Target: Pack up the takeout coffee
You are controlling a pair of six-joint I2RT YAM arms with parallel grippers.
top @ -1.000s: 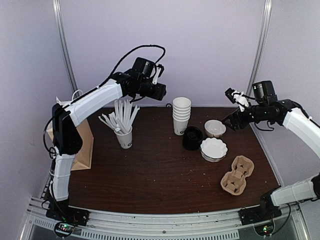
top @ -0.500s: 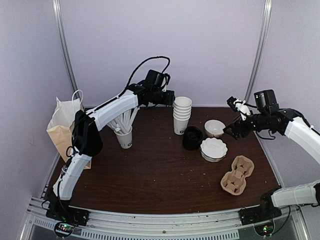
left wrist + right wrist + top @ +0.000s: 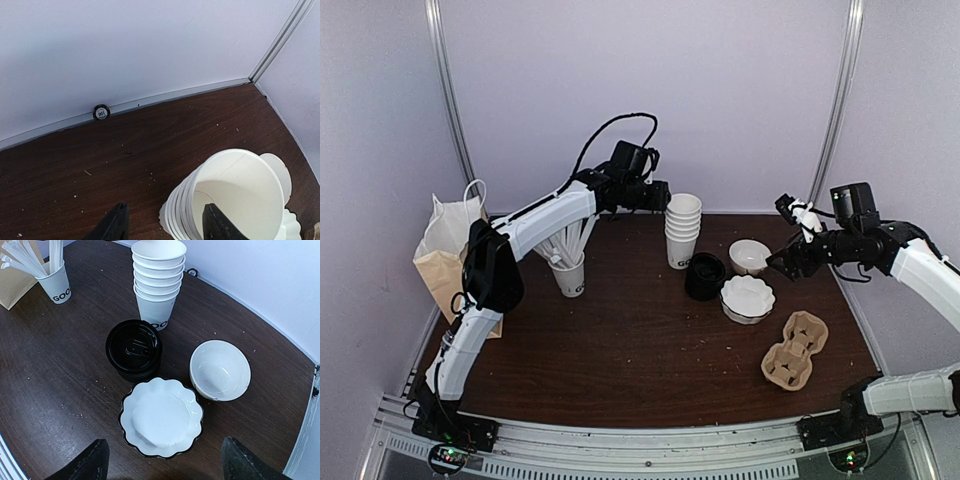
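Right wrist view: one cup (image 3: 59, 284) holds straws (image 3: 30, 257); left gripper (image 3: 165, 207), right gripper (image 3: 165, 442) gape apart.

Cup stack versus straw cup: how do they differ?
The cup stack is several nested cups, its top one empty; the straw cup is a single cup full of straws. The stack stands taller, beside the black lids; the straw cup stands apart, nearer the paper bag. Both are white, upright, black-lettered.
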